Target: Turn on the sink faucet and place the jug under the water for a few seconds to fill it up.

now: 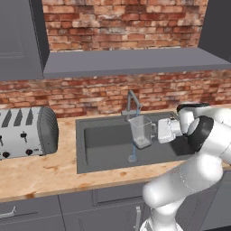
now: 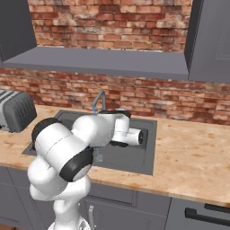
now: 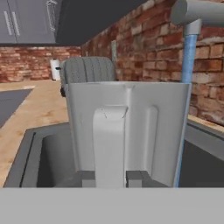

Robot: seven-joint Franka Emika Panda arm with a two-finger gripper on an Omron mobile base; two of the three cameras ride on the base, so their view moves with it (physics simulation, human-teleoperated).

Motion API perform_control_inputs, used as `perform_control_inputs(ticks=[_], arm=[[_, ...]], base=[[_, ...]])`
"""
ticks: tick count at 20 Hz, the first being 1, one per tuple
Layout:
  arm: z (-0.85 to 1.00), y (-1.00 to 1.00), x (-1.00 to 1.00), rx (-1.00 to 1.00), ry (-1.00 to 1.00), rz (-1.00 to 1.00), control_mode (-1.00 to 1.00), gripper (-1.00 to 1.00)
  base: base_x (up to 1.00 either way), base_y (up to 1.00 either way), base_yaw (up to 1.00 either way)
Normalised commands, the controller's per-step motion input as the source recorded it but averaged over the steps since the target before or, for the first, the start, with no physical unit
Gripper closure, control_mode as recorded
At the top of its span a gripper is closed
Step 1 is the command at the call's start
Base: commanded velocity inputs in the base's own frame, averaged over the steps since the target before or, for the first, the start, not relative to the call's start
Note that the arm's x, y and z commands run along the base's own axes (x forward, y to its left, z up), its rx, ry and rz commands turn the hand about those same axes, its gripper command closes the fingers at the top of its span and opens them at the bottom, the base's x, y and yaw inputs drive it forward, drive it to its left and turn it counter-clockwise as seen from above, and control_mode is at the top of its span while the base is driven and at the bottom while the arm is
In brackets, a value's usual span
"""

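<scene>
We had the clear, colourless tapering pitcher, the jug (image 1: 140, 131), held upright over the dark grey rectangular sink (image 1: 103, 144), just in front of the slim grey gooseneck sink faucet (image 1: 132, 103). The two-finger gripper (image 1: 155, 131) came at it from the side away from the silver four-slot toaster (image 1: 27, 131). In the hand view its dark fingertips (image 3: 86, 178) stood either side of the jug's side handle (image 3: 109, 146), narrowly parted and apparently clamped on it, though the contact itself sat at the frame's edge.

The thin light-blue stream of water (image 1: 133, 144) ran from the faucet's spout. What mattered to us was the offset: in the hand view the stream dropped past the jug's outer wall, on the faucet side, rather than into its mouth. From the left base view it reached the basin floor below the jug. We judged the jug needed shifting sideways toward the stream, kept vertical, until its open top sat under the spout.
</scene>
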Motion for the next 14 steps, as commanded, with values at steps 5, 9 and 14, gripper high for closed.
perform_control_inputs(ticks=[5, 9, 14], arm=[[-0.26, -0.06, 0.43, 0.06, 0.00, 0.13, -1.00, 1.00], [-0.16, -0.21, 0.44, 0.06, 0.00, 0.09, -1.00, 1.00], [-0.17, -0.11, 0.40, 0.05, 0.00, 0.06, -1.00, 1.00]], base=[[0.00, 0.00, 0.00], [0.00, 0.00, 0.00], [0.00, 0.00, 0.00]])
